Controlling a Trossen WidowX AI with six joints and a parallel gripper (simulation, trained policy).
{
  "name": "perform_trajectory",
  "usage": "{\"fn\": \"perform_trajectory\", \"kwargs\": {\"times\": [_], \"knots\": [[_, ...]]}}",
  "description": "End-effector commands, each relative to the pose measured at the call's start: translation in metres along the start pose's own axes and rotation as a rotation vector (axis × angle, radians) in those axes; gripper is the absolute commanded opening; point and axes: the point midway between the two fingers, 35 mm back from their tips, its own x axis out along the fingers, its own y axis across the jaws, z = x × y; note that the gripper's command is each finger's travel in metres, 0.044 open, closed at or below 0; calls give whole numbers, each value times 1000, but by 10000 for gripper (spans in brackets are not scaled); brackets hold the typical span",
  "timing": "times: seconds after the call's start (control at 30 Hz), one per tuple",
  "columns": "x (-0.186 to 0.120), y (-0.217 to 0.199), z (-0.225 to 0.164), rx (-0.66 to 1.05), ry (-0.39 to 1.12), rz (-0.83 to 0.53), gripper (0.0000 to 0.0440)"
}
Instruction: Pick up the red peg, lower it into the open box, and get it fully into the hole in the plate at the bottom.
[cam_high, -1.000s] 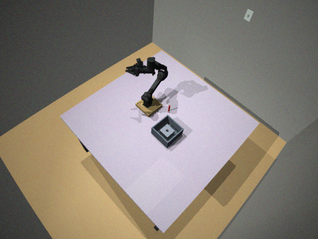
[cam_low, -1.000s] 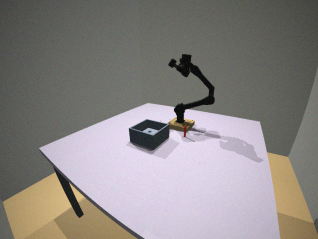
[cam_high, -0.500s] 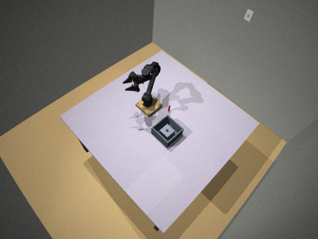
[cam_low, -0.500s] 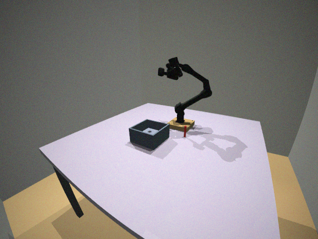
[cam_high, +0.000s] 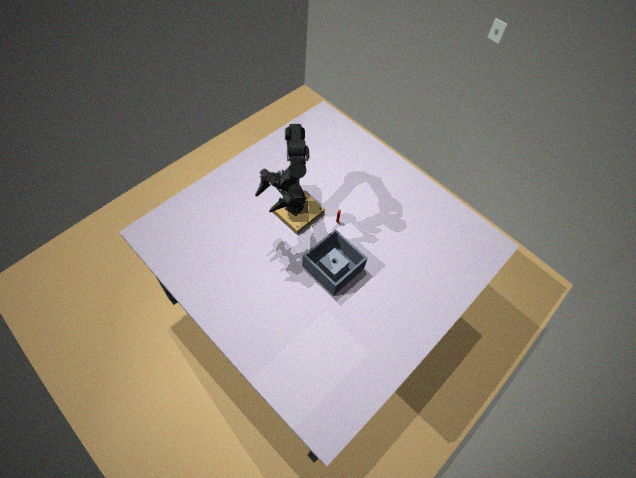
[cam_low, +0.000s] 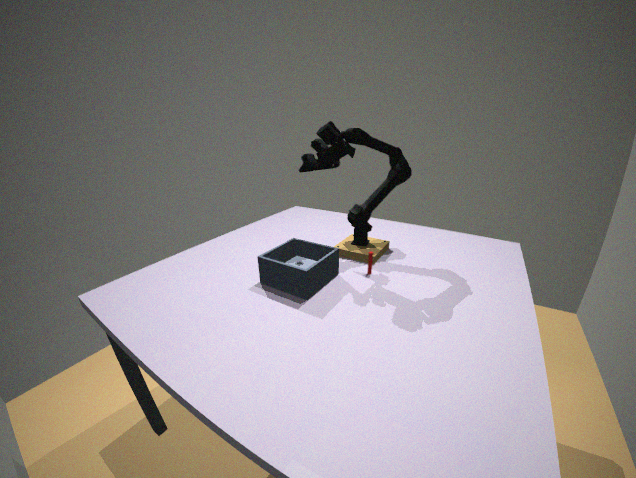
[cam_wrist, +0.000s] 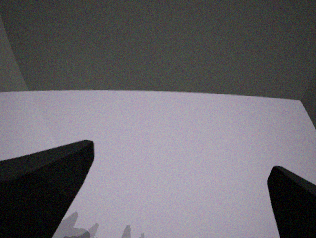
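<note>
Your hand (cam_high: 262, 203) (cam_low: 301, 169) (cam_wrist: 185, 165) is spread wide and holds nothing, probably to leave room for a grasp. The peg (cam_high: 338, 216) (cam_low: 370, 263) stands upright on the bench (cam_high: 318, 349) (cam_low: 359, 370) (cam_wrist: 190, 125), seemingly just outside the box (cam_high: 319, 278) (cam_low: 284, 281).

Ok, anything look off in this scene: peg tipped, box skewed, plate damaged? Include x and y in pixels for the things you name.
Nothing stands out. The red peg (cam_high: 338, 216) (cam_low: 370, 263) stands upright on the table beside the open box (cam_high: 335, 288) (cam_low: 283, 279). The box sits flat, and I see no damage on the plate (cam_high: 327, 256) (cam_low: 310, 264) inside, though fine flaws wouldn't show. The claw (cam_high: 263, 202) (cam_wrist: 185, 165) is open, holding nothing.
</note>
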Motion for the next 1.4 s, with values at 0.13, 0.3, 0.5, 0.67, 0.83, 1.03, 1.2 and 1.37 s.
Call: {"fn": "perform_trajectory", "kwargs": {"times": [0.13,0.3,0.5,0.67,0.83,1.03,1.2,1.37], "knots": [[-2,48,-33,-165,135,135,440],[-13,78,-60,-280,223,227,440],[-35,109,-97,-418,331,332,440],[-59,127,-130,-528,420,404,440],[-86,136,-165,-630,507,453,440],[-118,134,-206,-742,604,475,440],[-141,124,-238,-823,672,466,440],[-159,110,-267,-893,721,443,440]]}}
